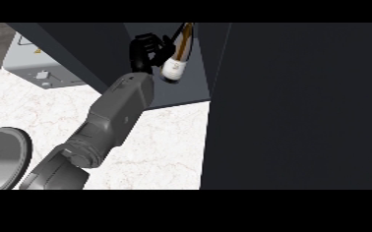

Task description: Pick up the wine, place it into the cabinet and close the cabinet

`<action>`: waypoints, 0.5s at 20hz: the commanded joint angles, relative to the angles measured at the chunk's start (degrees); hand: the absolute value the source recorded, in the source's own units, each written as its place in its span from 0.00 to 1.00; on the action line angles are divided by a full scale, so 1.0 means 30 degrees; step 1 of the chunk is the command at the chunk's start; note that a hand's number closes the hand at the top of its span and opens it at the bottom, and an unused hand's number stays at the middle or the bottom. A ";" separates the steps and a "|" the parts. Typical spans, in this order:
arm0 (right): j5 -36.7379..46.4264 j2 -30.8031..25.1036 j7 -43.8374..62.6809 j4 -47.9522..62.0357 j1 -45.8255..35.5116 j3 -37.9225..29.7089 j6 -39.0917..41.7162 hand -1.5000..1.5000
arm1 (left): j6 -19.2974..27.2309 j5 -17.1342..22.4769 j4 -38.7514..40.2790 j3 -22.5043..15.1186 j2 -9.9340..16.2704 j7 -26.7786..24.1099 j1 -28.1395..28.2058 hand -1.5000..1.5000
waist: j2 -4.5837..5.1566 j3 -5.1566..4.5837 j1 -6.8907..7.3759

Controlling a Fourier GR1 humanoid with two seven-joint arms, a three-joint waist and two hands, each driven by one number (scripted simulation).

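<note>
hands seen: one, left hand [147, 49] | fingers beside one wine bottle [174, 65] | bottle inside cabinet [291, 103] | one marble desk [167, 147]

No text, brand or number can be read anywhere; the grey box [40, 64] at upper left carries only a small unreadable yellow mark.

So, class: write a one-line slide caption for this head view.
Left robot hand beside white-based wine bottle inside dark open cabinet above marble counter.
</note>
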 commanded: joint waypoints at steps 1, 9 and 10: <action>-0.0260 0.0093 0.0038 -0.0253 0.0254 0.0267 0.0143 0.00 | 0.1758 -0.1515 0.0580 -0.1428 0.0265 -0.0059 0.0049 1.00 | 0.0000 0.0018 0.0073; -0.0515 0.0143 -0.0160 -0.0015 0.0235 -0.0018 0.0290 0.00 | 0.3889 -0.2350 0.0606 -0.2199 0.1396 0.0727 0.0286 1.00 | 0.0322 -0.0004 -0.0347; -0.0405 0.0122 -0.0215 -0.0410 0.0222 -0.0071 0.0254 0.00 | 0.3792 -0.2299 0.0607 -0.2143 0.1637 0.0480 0.0721 1.00 | 0.0378 -0.0027 -0.0510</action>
